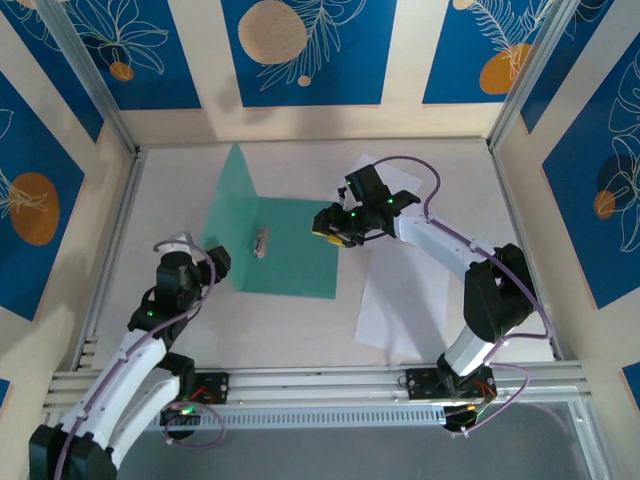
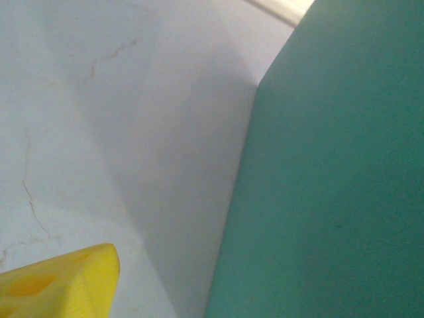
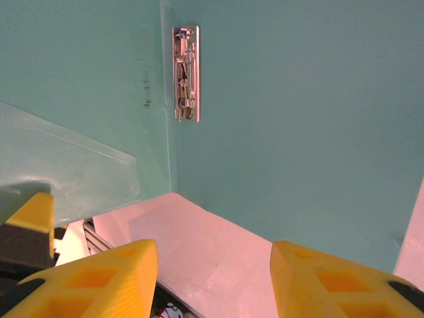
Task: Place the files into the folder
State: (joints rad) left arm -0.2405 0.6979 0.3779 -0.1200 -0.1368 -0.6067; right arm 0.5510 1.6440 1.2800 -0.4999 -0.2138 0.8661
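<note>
"Now, where do the things lie?"

"Green folder (image 1: 290, 250) lies open at mid-tabletop (image 1: 170, 200), with its left cover (image 1: 235, 190) standing up. A white sheet (image 1: 400, 300) lies to its right, toward the near right corner, long axis running near to far, slightly skewed."

"Which arm is nearer the sheet?"

"Right claw (image 1: 335, 228), at the folder's right edge, with the sheet just beside it. Its jaws are partly apart and nothing is clamped. Left claw (image 1: 215, 262) sits by the folder's left edge, well apart from the sheet. Its jaws are wide open."

"Do the views differ?"

"Right wrist view shows the metal clip (image 3: 185, 73) by the fold and a pale corner overlapping the green. Overhead, the claw hides that corner. Left wrist view shows one yellow finger (image 2: 73, 281) beside the cover, not touching."
</note>
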